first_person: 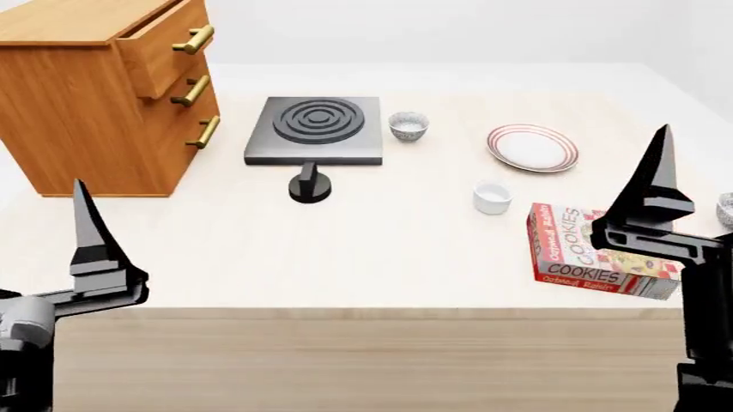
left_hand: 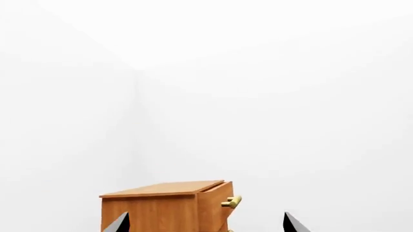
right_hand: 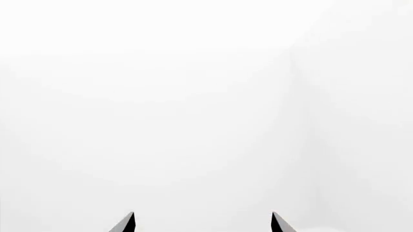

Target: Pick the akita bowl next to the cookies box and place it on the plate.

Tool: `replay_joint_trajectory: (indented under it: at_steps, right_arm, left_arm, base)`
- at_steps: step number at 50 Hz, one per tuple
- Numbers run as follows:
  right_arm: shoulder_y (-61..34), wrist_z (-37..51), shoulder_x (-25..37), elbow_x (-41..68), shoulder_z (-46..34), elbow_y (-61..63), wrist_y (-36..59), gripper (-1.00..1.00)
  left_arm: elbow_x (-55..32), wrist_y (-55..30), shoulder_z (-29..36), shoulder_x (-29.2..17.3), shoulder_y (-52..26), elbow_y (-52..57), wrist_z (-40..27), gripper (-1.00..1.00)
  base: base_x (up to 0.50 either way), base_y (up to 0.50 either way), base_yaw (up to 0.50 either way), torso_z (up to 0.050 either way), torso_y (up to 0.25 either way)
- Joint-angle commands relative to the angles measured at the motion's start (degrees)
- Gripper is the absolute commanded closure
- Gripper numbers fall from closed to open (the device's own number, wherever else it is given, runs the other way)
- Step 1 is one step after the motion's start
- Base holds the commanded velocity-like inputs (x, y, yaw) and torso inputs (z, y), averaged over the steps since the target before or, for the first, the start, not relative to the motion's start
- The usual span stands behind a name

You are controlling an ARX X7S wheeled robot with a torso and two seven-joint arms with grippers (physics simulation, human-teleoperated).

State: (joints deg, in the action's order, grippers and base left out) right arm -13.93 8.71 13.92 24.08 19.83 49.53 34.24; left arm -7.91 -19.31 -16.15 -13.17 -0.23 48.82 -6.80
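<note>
Beside the cookies box (first_person: 596, 253), akita bowl (first_person: 726, 209) sits upright at frame edge; both end effectors gape empty.

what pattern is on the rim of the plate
Red concentric rings around a white centre on the plate, clearest in the head view.

— Around the red-and-white checked cookies carton (first_person: 596, 251)? 
— Bare pale tabletop (first_person: 378, 240) toward the wooden drawer cabinet (first_person: 98, 94). Small plain white cup (first_person: 493, 198) just beyond; red-ringed round plate (first_person: 533, 148) farther back. Black right gripper (first_person: 655, 193) overlapping the carton's right end.
</note>
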Motion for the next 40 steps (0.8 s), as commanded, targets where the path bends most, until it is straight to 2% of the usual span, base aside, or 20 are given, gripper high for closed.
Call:
replay_joint_trajectory:
  at_steps: [1, 40]
  right_arm:
    - [0.31, 0.47, 0.51, 0.53, 1.03, 1.33, -0.12, -1.00]
    - [0.89, 1.70, 1.76, 0.50, -0.45, 0.54, -0.82, -1.00]
  left_arm:
    - [1.17, 6.05, -0.17, 0.76, 2.92, -2.53, -0.15, -1.00]
    - [-0.27, 6.27, 0.52, -0.71, 3.49, -2.83, -0.84, -1.00]
  base:
    - [0.00, -0.31, 0.00, 0.000, 0.000]
    - [0.00, -0.50, 0.00, 0.000, 0.000]
